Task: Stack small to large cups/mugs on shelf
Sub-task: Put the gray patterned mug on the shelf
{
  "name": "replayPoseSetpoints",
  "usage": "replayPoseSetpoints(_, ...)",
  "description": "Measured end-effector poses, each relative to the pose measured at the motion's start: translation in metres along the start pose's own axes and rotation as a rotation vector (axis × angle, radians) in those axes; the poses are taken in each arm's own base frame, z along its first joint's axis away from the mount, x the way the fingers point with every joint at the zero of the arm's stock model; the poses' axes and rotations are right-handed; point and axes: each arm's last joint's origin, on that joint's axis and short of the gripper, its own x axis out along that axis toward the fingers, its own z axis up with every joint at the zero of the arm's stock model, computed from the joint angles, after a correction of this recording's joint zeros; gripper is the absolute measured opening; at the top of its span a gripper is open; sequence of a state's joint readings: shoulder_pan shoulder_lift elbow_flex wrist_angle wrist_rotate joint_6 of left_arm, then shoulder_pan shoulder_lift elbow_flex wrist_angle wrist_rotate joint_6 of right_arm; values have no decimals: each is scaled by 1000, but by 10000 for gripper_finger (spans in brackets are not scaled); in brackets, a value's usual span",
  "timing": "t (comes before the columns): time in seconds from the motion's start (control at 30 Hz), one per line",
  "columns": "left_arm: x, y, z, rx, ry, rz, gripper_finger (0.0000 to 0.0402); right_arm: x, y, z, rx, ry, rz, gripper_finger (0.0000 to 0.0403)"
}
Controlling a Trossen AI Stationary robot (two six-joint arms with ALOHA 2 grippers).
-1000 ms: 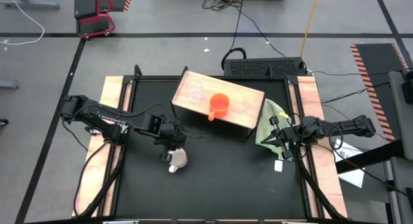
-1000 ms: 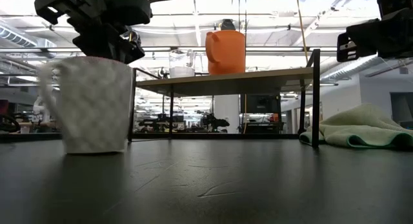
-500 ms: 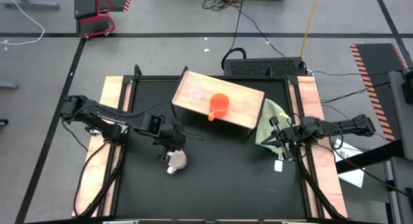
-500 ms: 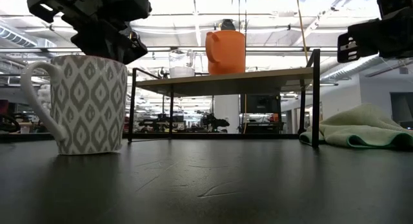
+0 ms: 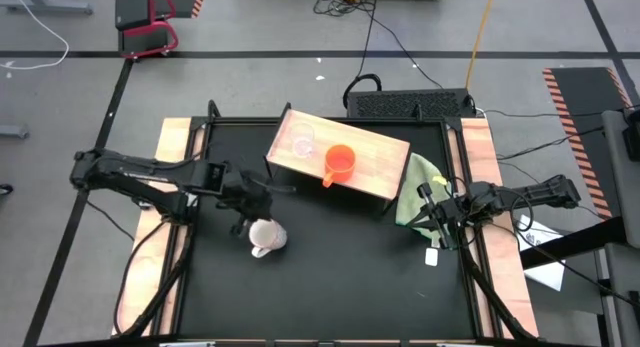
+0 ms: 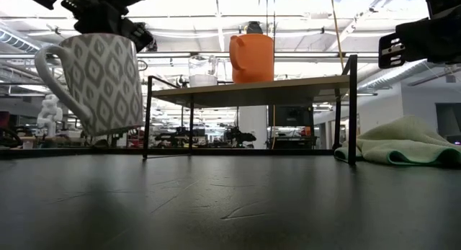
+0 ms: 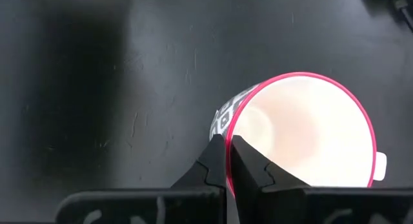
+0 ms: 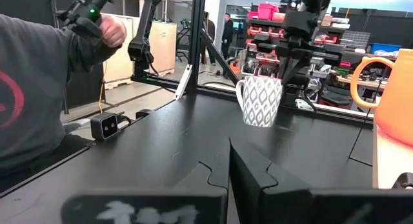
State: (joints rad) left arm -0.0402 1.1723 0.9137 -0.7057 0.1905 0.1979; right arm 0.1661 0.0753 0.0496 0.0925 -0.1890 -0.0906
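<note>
So we've got the left gripper [image 7: 227, 161] pinched shut on the rim of the white patterned mug [image 6: 97, 81], one finger inside and one outside the pink-edged lip, which makes sense since the wall is the only thin bit those fingers can clamp. In the low view the mug hangs clear of the black table [image 5: 340, 277], tilted with its handle toward the side away from the shelf, probably because a rim grip off to one side lets the weight swing it. From above it sits in front of the shelf [image 5: 380, 159] and toward our left side. Up on the board the clear cup [image 5: 302, 141] and the orange mug [image 5: 340, 163] are already parked near each other, small then medium, so we reckon the big one is meant for the bare stretch beyond the orange one. The right gripper [image 5: 437, 224] waits off by the green cloth [image 5: 418, 187] with its fingers closed on nothing, out of the way.
</note>
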Motion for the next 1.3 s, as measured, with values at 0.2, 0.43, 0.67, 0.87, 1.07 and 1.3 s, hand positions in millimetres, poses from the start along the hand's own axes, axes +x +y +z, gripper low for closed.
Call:
replayPoseSetpoints(0.2, -6, 5, -22, -44, -158, -34, 5, 0, 0, 0, -1, 0, 0, 0)
replayPoseSetpoints(0.43, 0, 4, -32, -85, -410, -70, 4, 0, 0, 0, -18, 0, 0, 0)
replayPoseSetpoints(0.67, 0, -9, -36, 22, -572, 4, 4, 0, 0, 0, -25, 0, 0, 0)
replayPoseSetpoints(0.87, -2, -18, -51, 81, -597, 66, 4, 0, 0, 0, -21, 0, 0, 0)
replayPoseSetpoints(1.07, 9, -20, -76, 92, -660, 111, 4, 0, 0, 0, -21, 0, 0, 0)
replayPoseSetpoints(1.3, 21, -21, -97, 95, -757, 125, 4, 0, 0, 0, -28, 0, 0, 0)
